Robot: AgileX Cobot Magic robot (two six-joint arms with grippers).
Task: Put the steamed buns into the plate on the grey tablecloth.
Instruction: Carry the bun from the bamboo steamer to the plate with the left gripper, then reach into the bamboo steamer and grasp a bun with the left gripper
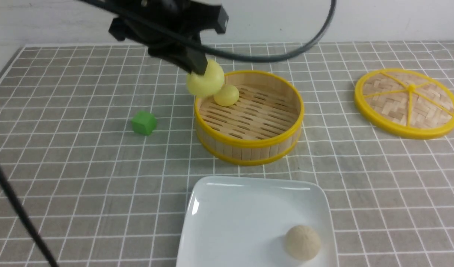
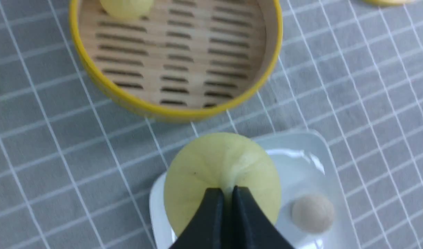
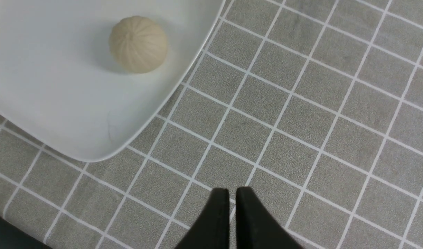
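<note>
My left gripper is shut on a pale yellow steamed bun, held in the air between the bamboo steamer basket and the white plate. In the left wrist view its black fingertips pinch the bun's top. A second yellow bun lies inside the basket. A beige-white bun rests in the white square plate on the grey tablecloth. My right gripper hovers over bare cloth beside the plate's corner, fingers nearly together, holding nothing.
A green cube sits on the cloth left of the basket. The woven yellow-rimmed lid lies flat at the far right. A black cable arcs above the basket, and another crosses the lower left corner.
</note>
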